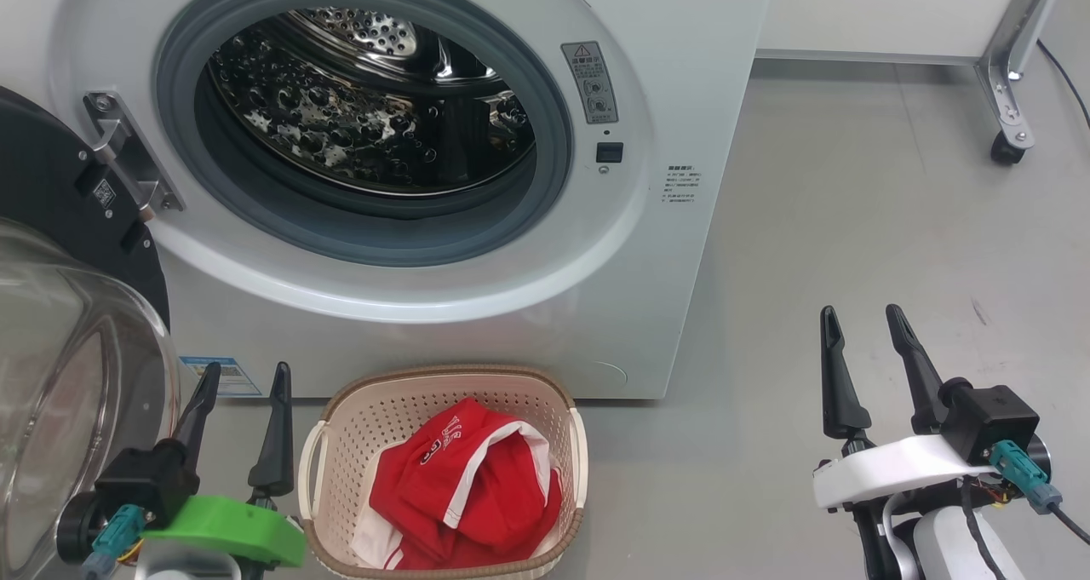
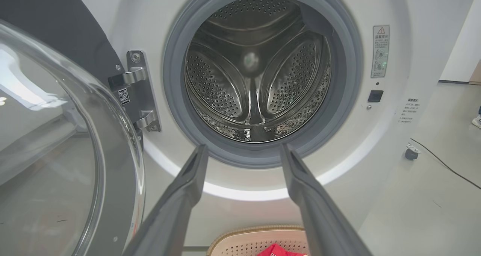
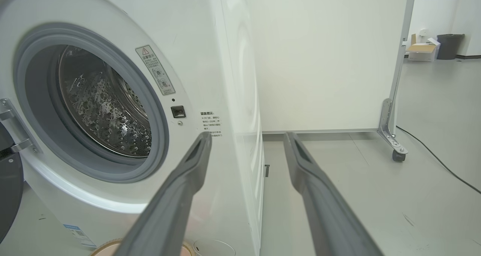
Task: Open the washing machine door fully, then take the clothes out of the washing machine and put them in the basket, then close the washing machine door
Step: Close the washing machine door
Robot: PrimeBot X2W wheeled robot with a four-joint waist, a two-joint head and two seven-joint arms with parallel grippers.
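Head view: the washing machine door (image 1: 60,307) stands open at the left of the washing machine (image 1: 664,222). The basket (image 1: 383,427) sits on the floor (image 1: 851,222) just before the machine, with the red clothes (image 1: 468,486) lying inside it. The left end effector (image 1: 246,371) is just beside the basket's left handle, fingers apart and gripping nothing. The right end effector (image 1: 861,312) is well to the right above the floor, likewise apart and unloaded.

Left wrist view: the spread fingers point at the lower edge of the grey gasket (image 2: 263,160). The door glass is at the left.

Right wrist view: the spread fingers straddle the machine's right front corner.
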